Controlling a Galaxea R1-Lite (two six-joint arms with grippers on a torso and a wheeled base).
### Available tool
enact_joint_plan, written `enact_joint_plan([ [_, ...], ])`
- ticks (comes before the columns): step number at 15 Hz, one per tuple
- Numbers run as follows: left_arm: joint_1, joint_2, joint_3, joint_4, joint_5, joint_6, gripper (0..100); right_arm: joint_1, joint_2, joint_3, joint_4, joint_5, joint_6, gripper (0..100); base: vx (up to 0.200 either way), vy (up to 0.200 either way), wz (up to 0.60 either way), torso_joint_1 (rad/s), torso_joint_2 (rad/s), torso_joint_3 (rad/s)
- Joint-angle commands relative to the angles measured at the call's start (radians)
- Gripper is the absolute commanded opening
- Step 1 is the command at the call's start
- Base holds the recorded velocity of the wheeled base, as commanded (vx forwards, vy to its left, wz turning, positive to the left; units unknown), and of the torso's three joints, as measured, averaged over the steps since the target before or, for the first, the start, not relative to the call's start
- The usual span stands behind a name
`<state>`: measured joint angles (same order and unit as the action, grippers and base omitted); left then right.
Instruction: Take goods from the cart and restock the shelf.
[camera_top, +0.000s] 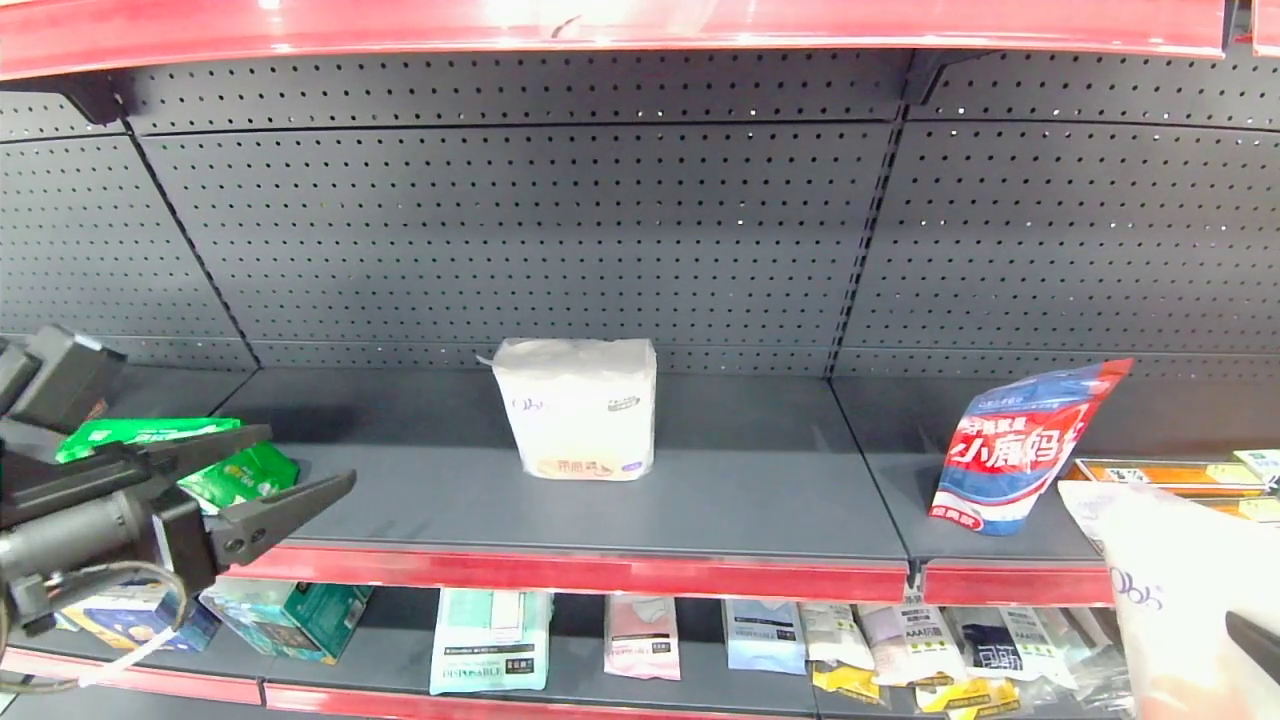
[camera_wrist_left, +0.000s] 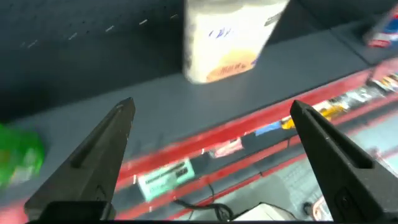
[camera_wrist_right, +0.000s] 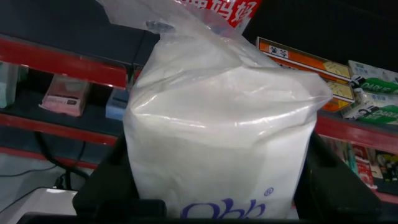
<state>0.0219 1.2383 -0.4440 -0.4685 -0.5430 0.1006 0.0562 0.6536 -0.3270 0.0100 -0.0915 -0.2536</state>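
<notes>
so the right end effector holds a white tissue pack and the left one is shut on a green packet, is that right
Not quite. The left end effector is open and empty, as the left wrist view shows; the green packet lies ungripped on the shelf. The right end effector does hold a white tissue pack.

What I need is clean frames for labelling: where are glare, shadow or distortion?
Head view: glare whitens the top red shelf edge, shelf lines bow, a soft shadow lies by the left claw. Right wrist view: the held tissue pack is evenly bright, without glare. Left wrist view: no glare.
</notes>
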Motion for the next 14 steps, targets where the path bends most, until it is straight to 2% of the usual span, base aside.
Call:
enact_joint_plan([
  [1,0.039,0.194,-0.048,-0.032,-0.114,0.039,100,0.001,-0.005,0.003,0.001,-0.014,-0.003,0,0.000,0.000,0.00,0.000,0.00,0.000],
  [2,0.039,0.227,-0.064,-0.033,-0.153,0.042,100,0.001,-0.005,0.003,0.001,-0.020,-0.006,0,0.000,0.000,0.00,0.000,0.00,0.000],
  [3,0.039,0.244,-0.079,-0.035,-0.166,0.045,100,0.001,-0.005,0.003,0.001,-0.020,-0.006,0,0.000,0.000,0.00,0.000,0.00,0.000],
  [4,0.039,0.282,-0.116,-0.035,-0.181,0.062,100,0.001,-0.003,0.000,0.001,-0.022,-0.007,0,0.000,0.000,0.00,0.000,0.00,0.000],
  [6,0.062,0.398,-0.214,-0.036,-0.239,0.175,100,0.001,0.012,0.000,0.001,-0.024,-0.013,0,0.000,0.000,0.00,0.000,0.00,0.000],
  [7,0.072,0.463,-0.259,-0.035,-0.281,0.254,100,0.001,0.020,0.003,0.001,-0.024,-0.013,0,0.000,0.000,0.00,0.000,0.00,0.000],
  [8,0.075,0.518,-0.305,-0.032,-0.315,0.287,100,0.001,0.024,0.003,0.001,-0.024,-0.013,0,0.000,0.000,0.00,0.000,0.00,0.000],
  [9,0.067,0.556,-0.343,-0.032,-0.334,0.289,100,0.001,0.024,0.003,0.001,-0.024,-0.018,0,0.000,0.000,0.00,0.000,0.00,0.000],
  [11,0.058,0.621,-0.403,-0.035,-0.456,0.292,100,0.001,0.024,0.006,0.001,-0.027,-0.026,0,0.000,0.000,0.00,0.000,0.00,0.000],
  [14,0.056,0.711,-0.479,-0.035,-0.489,0.295,100,0.001,0.037,-0.001,0.001,-0.033,-0.075,0,0.000,0.000,0.00,0.000,0.00,0.000],
])
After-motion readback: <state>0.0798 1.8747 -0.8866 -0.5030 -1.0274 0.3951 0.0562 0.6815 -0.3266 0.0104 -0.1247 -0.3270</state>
